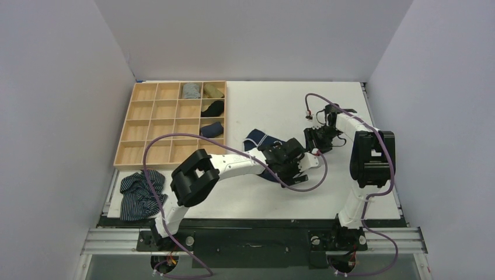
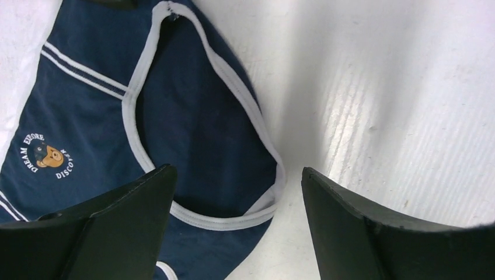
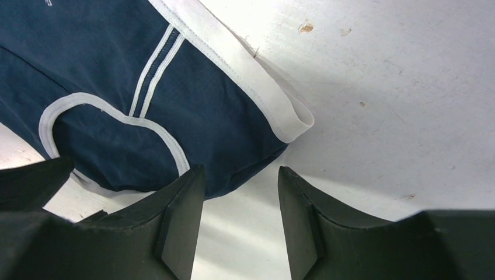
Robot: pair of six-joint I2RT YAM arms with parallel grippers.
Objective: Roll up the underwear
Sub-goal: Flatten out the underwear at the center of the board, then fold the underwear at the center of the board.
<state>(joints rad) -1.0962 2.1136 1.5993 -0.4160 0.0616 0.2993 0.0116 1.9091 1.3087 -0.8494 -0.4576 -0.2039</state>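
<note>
White table (image 1: 262,105) enclosed by pale grey walls, seen from overhead. The underwear (image 1: 260,141) lies near the table's centre, navy with a white waistband (image 3: 251,76) and white leg trim (image 2: 233,216). In both wrist views it is spread flat. No turn of a roll is visible, so the task appears barely begun and the whole roll is judged to remain. The left gripper (image 1: 292,166) sits low at about four o'clock of the garment, forearm reaching in from between eight and nine o'clock. Its jaws stand wide apart and straddle a leg opening without pinching it. The right gripper (image 1: 312,143) is at three o'clock, elbow raised and wrist pitched down. Its jaws are parted over bare table just beside the waistband corner and hold nothing. A wooden compartment tray (image 1: 125,125) lies at ten o'clock, with small rolled items in its right-hand cells. A striped garment (image 1: 139,195) is heaped at eight o'clock, well apart.
</note>
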